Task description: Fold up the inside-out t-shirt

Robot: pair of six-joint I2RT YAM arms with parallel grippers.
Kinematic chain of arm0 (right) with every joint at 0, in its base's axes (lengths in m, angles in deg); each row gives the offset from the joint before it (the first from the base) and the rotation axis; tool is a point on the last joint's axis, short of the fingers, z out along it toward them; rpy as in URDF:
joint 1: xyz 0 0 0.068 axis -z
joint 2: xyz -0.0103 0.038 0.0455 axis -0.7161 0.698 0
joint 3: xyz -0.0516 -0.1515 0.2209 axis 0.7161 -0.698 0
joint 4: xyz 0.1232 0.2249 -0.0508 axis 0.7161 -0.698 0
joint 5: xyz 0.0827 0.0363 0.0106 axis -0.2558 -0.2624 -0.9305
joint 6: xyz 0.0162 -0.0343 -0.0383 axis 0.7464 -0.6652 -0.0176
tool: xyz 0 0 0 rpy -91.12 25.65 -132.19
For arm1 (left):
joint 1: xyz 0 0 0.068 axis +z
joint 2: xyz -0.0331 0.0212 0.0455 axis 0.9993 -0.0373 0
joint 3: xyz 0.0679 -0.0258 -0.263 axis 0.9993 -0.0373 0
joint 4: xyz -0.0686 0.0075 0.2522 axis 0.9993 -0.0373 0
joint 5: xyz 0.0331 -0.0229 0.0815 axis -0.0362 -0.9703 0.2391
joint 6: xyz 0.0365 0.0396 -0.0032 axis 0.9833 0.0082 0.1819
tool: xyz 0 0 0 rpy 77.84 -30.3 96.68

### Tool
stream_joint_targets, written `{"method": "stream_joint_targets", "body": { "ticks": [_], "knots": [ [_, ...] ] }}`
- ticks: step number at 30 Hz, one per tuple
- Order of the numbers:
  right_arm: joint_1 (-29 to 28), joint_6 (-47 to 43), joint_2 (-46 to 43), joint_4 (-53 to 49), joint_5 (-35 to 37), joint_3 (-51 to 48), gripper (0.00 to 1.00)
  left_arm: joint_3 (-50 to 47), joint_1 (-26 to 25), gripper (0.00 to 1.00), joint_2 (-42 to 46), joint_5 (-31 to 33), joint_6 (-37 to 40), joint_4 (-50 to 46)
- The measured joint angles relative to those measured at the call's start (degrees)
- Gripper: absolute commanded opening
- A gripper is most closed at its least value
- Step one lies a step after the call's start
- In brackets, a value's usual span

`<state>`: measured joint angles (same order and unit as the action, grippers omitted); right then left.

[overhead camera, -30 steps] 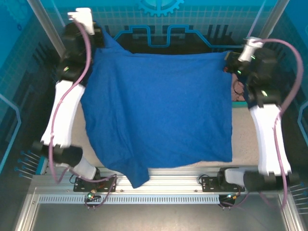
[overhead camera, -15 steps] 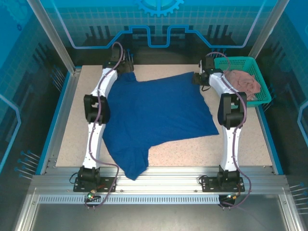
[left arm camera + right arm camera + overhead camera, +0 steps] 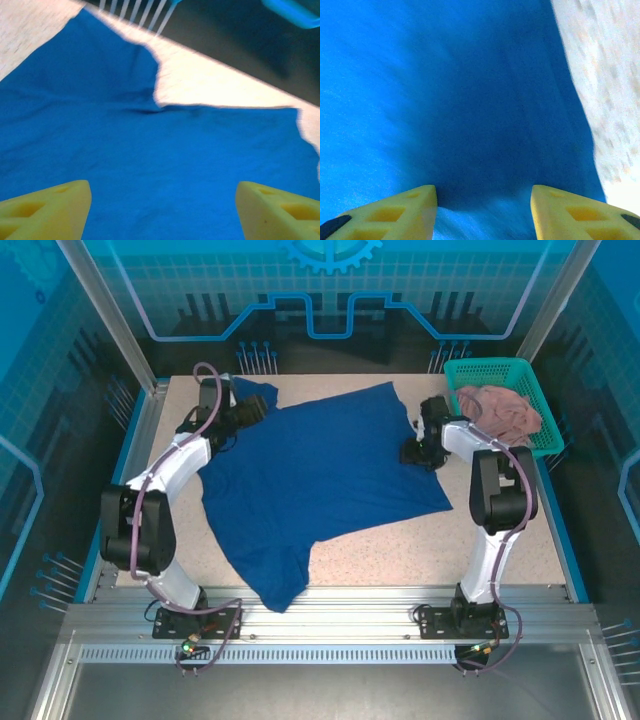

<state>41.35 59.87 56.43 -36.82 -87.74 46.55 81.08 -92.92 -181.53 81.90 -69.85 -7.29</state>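
**Blue t-shirt lying spread out, both grippers gaping over it**

The royal-blue t-shirt (image 3: 320, 485) is lying spread across the middle of the speckled table (image 3: 510, 540), one sleeve trailing toward the lower left of the top view. The left gripper (image 3: 250, 415) is hovering over the shirt's upper-left corner. In the left wrist view its yellow fingers (image 3: 47, 207) are standing wide apart, with nothing between them. The right gripper (image 3: 415, 450) is sitting at the shirt's right edge, its fingers (image 3: 395, 212) likewise parted above the cloth. At upper right, a teal basket (image 3: 500, 368) is holding a dusty-pink garment (image 3: 500, 412).
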Motion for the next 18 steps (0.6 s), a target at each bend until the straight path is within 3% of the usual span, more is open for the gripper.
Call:
{"method": "stream_joint_targets", "body": {
  "ticks": [4,18],
  "knots": [
    [2.36,1.46,-1.51,-0.57,0.13,-3.19,0.50,1.36,3.02,0.78,-5.90,-0.02,-0.31,-2.71],
    [6.23,4.66,-4.59,-0.68,0.50,-7.80,0.46,32.13,4.26,0.78,-35.08,-5.14,-0.70,-14.62]
  ]
}}
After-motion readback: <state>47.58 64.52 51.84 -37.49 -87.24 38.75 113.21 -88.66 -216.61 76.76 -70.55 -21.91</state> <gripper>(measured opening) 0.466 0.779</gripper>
